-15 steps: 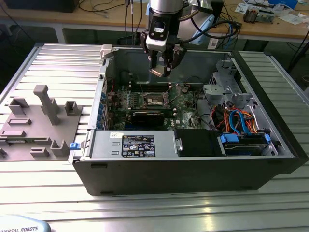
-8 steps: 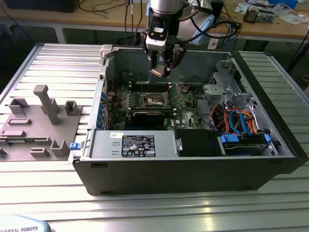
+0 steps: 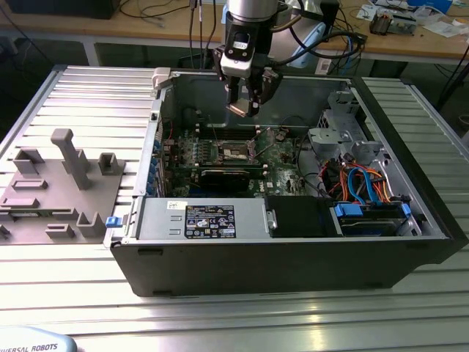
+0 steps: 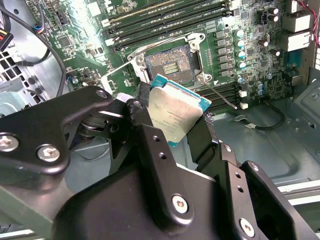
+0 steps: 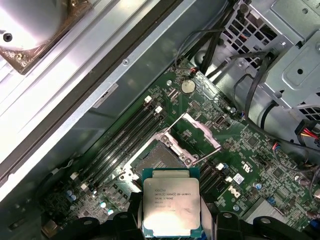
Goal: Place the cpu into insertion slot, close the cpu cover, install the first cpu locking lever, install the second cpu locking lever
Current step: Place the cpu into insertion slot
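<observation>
One tool point(image 3: 245, 108), fingers closed on the cpu point(image 5: 170, 207) and pinching it by two opposite edges. The cpu's metal top is bare in both wrist views. The tool hangs inside the open computer case point(image 3: 293, 253), above the motherboard point(image 5: 250, 165) and clear of it. The insertion slot point(image 5: 156, 162) lies below the held cpu, apart from it, with its contact field uncovered. The cpu cover point(image 5: 202, 131) is swung up on the slot's side away from the tool. A thin locking lever point(image 4: 220, 95) juts free beside the slot. The case sits on a ribbed tabletop point(image 3: 220, 315). A grey fixture block point(image 3: 51, 191) lies well apart from the tool.
</observation>
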`<state>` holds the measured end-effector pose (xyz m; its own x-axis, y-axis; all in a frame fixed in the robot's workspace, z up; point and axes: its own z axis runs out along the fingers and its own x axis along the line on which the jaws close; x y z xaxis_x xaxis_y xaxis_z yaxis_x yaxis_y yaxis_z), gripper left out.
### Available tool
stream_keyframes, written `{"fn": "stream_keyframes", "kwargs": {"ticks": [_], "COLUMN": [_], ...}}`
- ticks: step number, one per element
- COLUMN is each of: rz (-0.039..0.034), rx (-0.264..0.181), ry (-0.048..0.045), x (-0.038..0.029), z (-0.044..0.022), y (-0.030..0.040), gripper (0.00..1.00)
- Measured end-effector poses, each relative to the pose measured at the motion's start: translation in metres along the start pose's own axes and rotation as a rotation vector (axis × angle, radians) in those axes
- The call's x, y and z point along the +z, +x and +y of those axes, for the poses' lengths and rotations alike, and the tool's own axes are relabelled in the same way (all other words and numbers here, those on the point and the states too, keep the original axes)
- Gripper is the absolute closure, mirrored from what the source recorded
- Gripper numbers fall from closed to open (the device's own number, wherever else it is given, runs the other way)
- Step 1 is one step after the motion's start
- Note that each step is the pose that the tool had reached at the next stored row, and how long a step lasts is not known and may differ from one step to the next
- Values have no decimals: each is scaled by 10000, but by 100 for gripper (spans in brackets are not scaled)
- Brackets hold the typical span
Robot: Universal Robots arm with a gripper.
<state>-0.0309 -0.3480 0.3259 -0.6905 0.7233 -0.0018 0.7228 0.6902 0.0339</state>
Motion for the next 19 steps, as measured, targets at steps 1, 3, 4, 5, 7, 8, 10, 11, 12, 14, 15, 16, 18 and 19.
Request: {"fn": "stream_keyframes", "kwargs": {"ticks": [1, 3, 4, 5, 7, 8, 10, 11, 12, 14, 15, 16, 18, 19], "rz": [-1, -1, -1, -2, -2, -3, -5, -6, -8, -10, -11, -12, -14, -17], "rx": [5, 19, 28, 42, 63, 76, 120, 141, 178, 220, 239, 260, 313, 337], "ry": [0, 1, 1, 0, 0, 0, 0, 2, 2, 3, 2, 4, 4, 5], "x": [0, 0, 0, 0, 0, 0, 0, 1, 1, 1, 2, 2, 2, 3], "z": [0, 0, 0, 0, 0, 0, 0, 0, 0, 0, 0, 0, 0, 0], "y": [0, 0, 0, 0, 0, 0, 0, 0, 0, 0, 0, 0, 0, 0], "gripper": [46, 46, 46, 46, 46, 46, 46, 46, 46, 46, 46, 46, 46, 46]}}
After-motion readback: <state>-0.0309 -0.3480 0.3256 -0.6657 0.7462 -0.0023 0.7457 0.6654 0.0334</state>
